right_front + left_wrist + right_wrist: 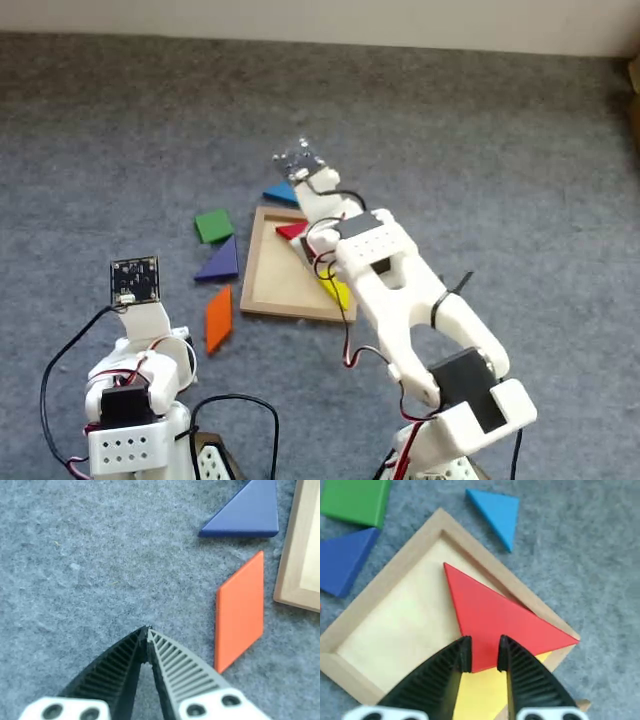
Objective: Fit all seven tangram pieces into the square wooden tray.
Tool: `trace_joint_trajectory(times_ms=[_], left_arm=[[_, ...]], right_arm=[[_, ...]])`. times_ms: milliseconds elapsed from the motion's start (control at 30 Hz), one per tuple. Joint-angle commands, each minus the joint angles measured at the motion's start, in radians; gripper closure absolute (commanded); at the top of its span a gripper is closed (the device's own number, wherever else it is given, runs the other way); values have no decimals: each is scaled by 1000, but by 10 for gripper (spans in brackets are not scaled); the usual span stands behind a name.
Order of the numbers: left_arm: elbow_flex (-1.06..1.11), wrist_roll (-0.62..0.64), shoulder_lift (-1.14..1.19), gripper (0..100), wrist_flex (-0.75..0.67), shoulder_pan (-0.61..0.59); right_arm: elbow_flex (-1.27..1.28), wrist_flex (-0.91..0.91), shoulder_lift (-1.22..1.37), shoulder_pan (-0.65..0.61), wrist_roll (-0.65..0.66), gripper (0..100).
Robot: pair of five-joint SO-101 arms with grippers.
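Observation:
The square wooden tray (262, 290) lies mid-table. My right gripper (482, 652) is over it, shut on one corner of the red triangle (490, 607). That piece lies in the tray, and its far tip overlaps the tray rim (547, 612). A yellow piece (480, 692) lies in the tray under the fingers. Outside the tray lie a light blue triangle (282, 192), a green square (213, 225), a dark blue triangle (220, 262) and an orange parallelogram (218, 317). My left gripper (145, 631) is shut on nothing, low over the carpet near the orange parallelogram (241, 610).
Grey carpet covers the whole surface. The left arm's base (130, 400) stands at the front left, the right arm's base (455, 420) at the front right. Black cables (235, 405) run between them. A pale wall edge borders the far side.

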Motion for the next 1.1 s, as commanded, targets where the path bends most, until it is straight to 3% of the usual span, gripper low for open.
trace_joint_trajectory(times_ms=[0, 167, 667, 867, 1067], left_arm=[[22, -2, -1, 994, 3, 12], [22, -2, -1, 994, 3, 12], [22, -2, -1, 994, 3, 12], [22, -2, -1, 994, 3, 12], [22, -2, -1, 994, 3, 12]], right_arm=[[-18, 4, 8, -25, -5, 901], [-71, 7, 125, -28, -5, 901], [-124, 47, 51, -88, -9, 901], [-125, 174, -102, -56, -8, 901], [-122, 300, -263, 53, -12, 901]])
